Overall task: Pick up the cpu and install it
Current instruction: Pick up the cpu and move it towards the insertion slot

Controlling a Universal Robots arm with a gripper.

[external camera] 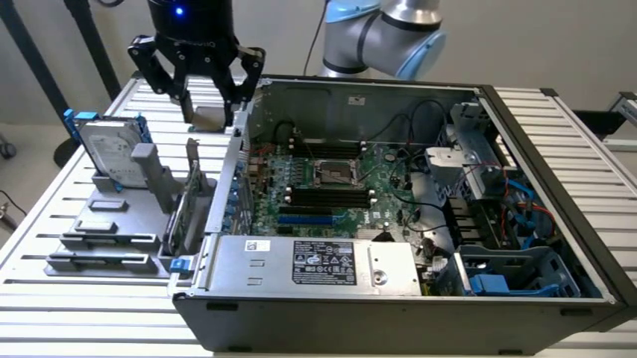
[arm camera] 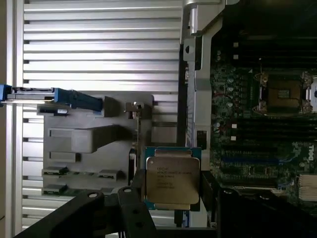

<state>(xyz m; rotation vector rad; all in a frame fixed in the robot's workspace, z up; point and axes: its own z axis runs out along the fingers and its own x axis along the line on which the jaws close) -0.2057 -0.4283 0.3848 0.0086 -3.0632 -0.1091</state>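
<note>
Slatted metal counter (external camera: 60, 313) carries an open computer case (external camera: 398, 97). Exterior view: the end effector (external camera: 209, 112) hangs just outside the case wall, its fingers (external camera: 186, 101) closed on the cpu (external camera: 209, 118). Nearer the camera than the end effector, a power supply (external camera: 249, 261) bears a black label (external camera: 324, 262) with print too small to read. Wrist view: the cpu (arm camera: 172, 181) sits between the fingers, its printed lines illegible. The socket (arm camera: 283, 91) lies well apart from it.
</note>
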